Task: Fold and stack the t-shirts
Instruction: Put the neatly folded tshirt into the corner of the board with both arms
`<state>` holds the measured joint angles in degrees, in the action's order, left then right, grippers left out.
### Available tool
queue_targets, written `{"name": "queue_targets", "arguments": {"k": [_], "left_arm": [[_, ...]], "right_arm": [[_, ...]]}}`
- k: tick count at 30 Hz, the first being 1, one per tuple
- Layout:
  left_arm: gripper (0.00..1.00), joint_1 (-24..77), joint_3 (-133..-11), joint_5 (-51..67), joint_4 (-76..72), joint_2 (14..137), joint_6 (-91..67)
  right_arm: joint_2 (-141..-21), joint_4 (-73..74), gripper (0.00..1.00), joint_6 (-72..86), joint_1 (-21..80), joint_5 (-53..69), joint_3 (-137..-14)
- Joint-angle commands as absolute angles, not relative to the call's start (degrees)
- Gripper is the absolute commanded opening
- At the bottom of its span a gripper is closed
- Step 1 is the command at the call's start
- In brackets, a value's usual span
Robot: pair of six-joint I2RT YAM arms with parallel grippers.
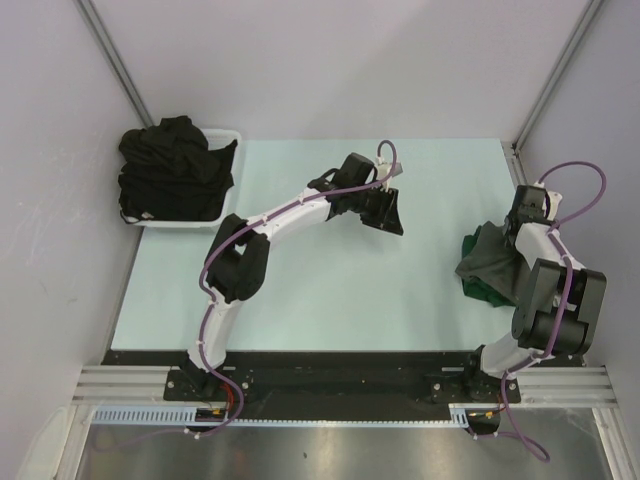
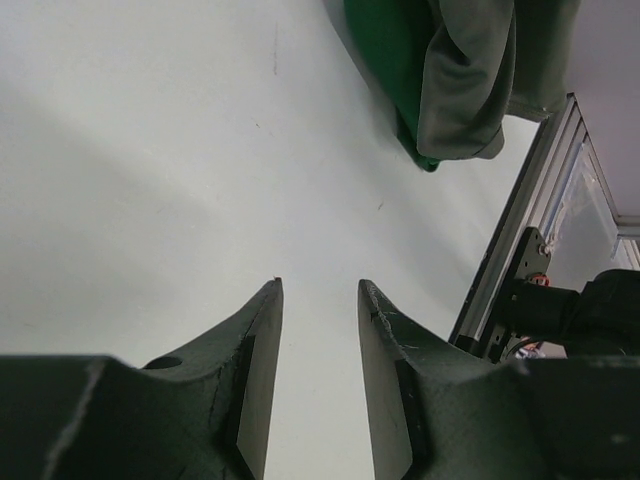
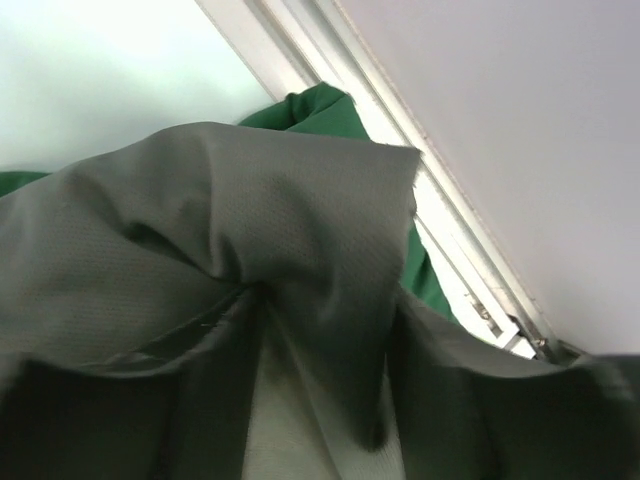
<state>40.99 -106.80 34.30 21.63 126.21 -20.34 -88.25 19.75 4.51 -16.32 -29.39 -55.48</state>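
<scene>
Stacking step: grey shirt [image 1: 488, 255] over green shirt [image 1: 482, 291]. Right pincer [image 1: 512, 238] hidden under it, state unclear. Left pincer [image 2: 320, 285] part-open, empty. Next, likely: black shirts [image 1: 175, 170] from basket [image 1: 170, 225].

Crumpled grey t-shirt [image 3: 250, 230] fills the view, lying over a green t-shirt [image 3: 310, 108] beside the aluminium rail [image 3: 290, 45].
</scene>
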Motion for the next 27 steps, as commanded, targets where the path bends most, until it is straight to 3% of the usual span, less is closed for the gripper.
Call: {"name": "queue_targets", "arguments": {"k": [1,6,14,16,23,27], "left_arm": [[0.41,40.6,-106.2,36.4,20.7,123.5,-18.4],[0.41,40.7,-105.8,36.6,20.7,123.6,-18.3],[0.42,40.6,-105.7,36.6,20.7,123.6,-18.2],[0.42,40.6,-105.7,36.2,20.7,123.5,-18.0],[0.44,40.4,-104.9,35.9,21.3,122.6,-17.5],[0.44,40.4,-104.8,35.7,21.4,122.3,-17.5]], "right_arm": [[-88.9,20.5,0.58,5.5,-15.9,-33.3,-58.4],[-88.0,20.9,0.69,5.1,-14.9,-36.9,-58.9],[-85.5,23.1,0.78,4.2,-14.5,-40.8,-61.3],[-84.6,24.6,0.99,5.1,-13.8,-40.7,-62.6],[-77.2,21.9,1.00,3.5,-9.6,-40.2,-63.4],[-75.6,21.2,1.00,5.2,-10.7,-32.9,-62.9]]}}
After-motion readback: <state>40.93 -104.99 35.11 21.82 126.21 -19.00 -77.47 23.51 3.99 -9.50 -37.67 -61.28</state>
